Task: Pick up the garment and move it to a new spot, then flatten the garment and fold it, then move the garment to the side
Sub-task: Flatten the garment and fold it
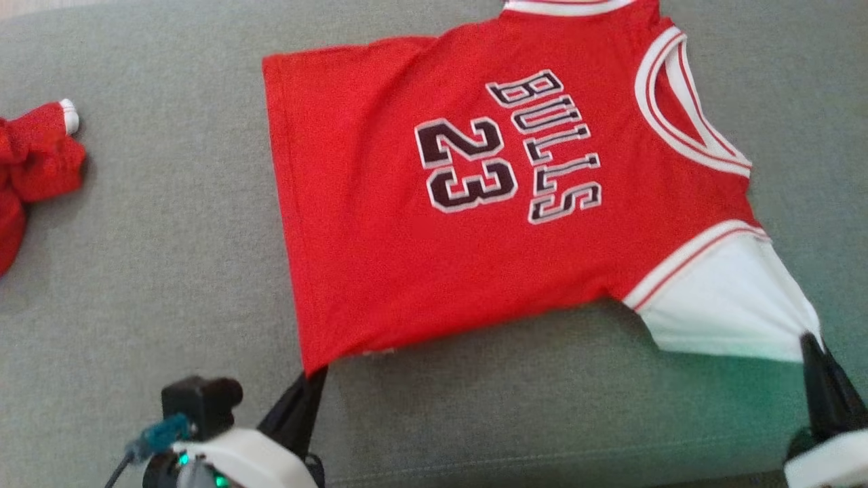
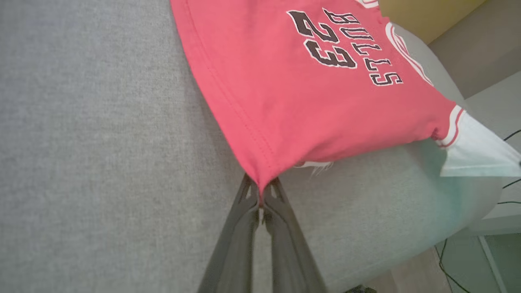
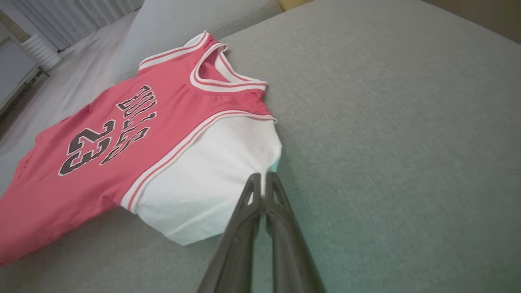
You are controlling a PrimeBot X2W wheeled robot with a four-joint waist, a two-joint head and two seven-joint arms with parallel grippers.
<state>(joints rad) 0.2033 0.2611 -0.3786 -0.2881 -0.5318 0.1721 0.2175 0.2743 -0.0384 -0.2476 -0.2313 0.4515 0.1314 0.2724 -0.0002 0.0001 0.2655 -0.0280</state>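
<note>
The garment [image 1: 407, 271] is a red knit jersey with white sleeves and striped ribbed trim. It lies spread flat on the grey woven cushion [image 1: 169, 271], from centre to right. Black, white-edged lettering [image 1: 542, 146] reads "BULLS" and "23". The far sleeve is cut off at the frame top. The left tool [image 2: 260, 195] is clamped on the near-left hem corner. The right tool [image 3: 262, 179] is clamped on the near white sleeve's edge. A crumpled red cloth [image 1: 34, 163] lies at the left edge, partly cut off.

Matt red knit cloth jersey [image 1: 366, 271], smooth white cloth sleeve [image 1: 732, 312] at 4 o'clock, stitched black numerals [image 1: 468, 163], coarse grey woven cushion [image 1: 169, 271], matt dark plastic fingers [image 2: 240, 228], smooth white plastic wrist shell [image 1: 244, 457] at 7 o'clock
</note>
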